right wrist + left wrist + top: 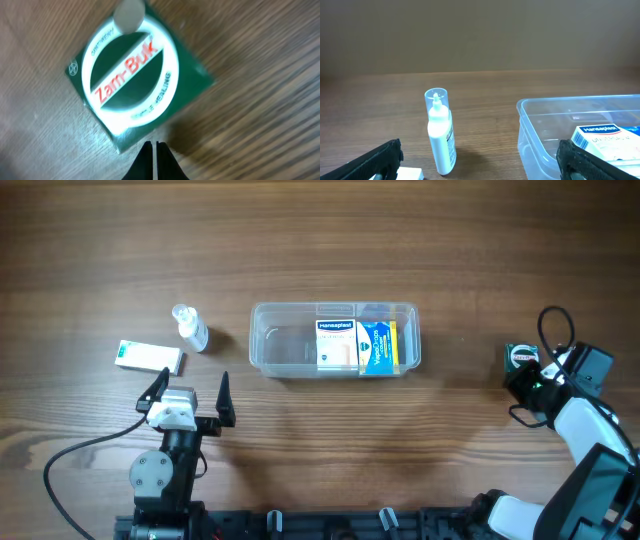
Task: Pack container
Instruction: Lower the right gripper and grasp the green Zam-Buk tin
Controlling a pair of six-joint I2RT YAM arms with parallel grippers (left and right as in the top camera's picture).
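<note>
The container [285, 352] is a clear rectangular tub at the table's middle. It holds a white and blue Hansaplast box [336, 344] and a blue and yellow box [378, 347]. My left gripper [190, 395] is open and empty, in front of a small clear-capped bottle [190, 328] and a white and green box [150, 357]. In the left wrist view the bottle [440, 135] stands left of the container [540, 130]. My right gripper [154, 145] is shut and empty, its tips just short of a green Zam-Buk box [135, 80] that lies flat at the far right [521, 358].
The table is brown wood. The left arm's cable [80, 455] trails to the front left. The right arm's cable [555, 325] loops behind the green box. Bare wood lies between the container and the green box.
</note>
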